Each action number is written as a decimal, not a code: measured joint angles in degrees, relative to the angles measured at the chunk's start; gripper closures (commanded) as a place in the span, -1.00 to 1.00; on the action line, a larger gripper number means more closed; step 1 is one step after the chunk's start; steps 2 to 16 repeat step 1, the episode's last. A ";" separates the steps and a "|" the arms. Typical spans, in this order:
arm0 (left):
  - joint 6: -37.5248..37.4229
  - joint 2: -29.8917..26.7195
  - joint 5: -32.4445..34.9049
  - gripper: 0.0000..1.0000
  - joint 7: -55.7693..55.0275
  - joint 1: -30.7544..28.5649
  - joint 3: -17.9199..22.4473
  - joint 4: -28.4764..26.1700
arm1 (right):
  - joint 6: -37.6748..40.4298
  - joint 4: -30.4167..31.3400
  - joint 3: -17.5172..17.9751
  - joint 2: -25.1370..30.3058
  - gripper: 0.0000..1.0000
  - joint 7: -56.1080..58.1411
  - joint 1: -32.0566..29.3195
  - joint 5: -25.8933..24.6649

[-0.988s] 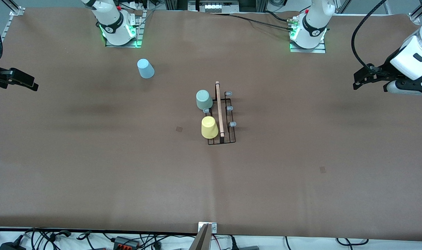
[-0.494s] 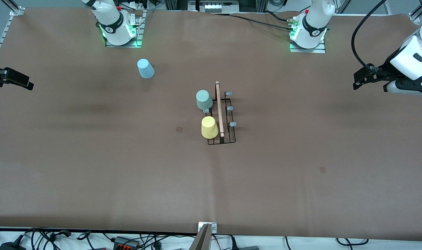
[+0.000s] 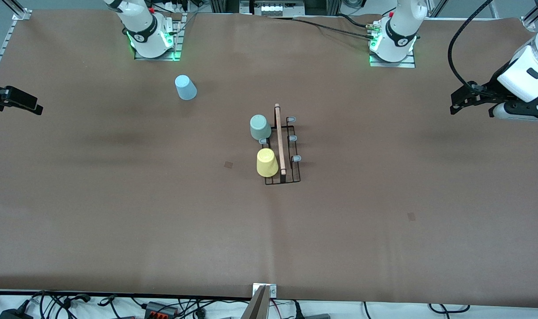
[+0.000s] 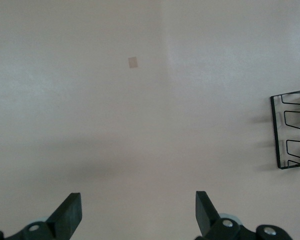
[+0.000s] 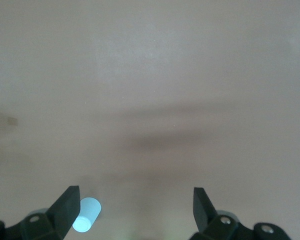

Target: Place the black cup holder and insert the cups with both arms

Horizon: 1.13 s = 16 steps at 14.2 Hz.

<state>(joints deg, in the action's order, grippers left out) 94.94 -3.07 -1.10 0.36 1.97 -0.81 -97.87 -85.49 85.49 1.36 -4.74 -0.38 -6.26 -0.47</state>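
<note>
Standing mid-worktop, the black cup holder carries grey-green cup and yellow cup; the blue cup, near the right arm's base, could tip under a careless reach. Left tool: spread wide, empty. Right tool: likewise, over bare worktop.

2 cups block the rack's right-arm side.

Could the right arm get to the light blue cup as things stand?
Probably yes. The light blue cup stands alone on bare table toward the right arm's end, and the right gripper hangs open over that end with nothing between them.
</note>
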 measured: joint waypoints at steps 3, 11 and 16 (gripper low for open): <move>0.00 0.00 0.00 -1.00 0.00 0.00 0.00 0.00 | 0.00 -0.02 0.00 0.00 -1.00 0.04 -0.01 0.00; 0.00 0.00 0.00 -1.00 0.00 0.00 0.00 0.00 | 0.00 -0.02 0.00 0.00 -1.00 0.04 -0.01 0.00; 0.00 0.00 0.00 -1.00 0.00 0.00 0.00 0.00 | 0.00 -0.02 0.00 0.00 -1.00 0.04 -0.01 0.00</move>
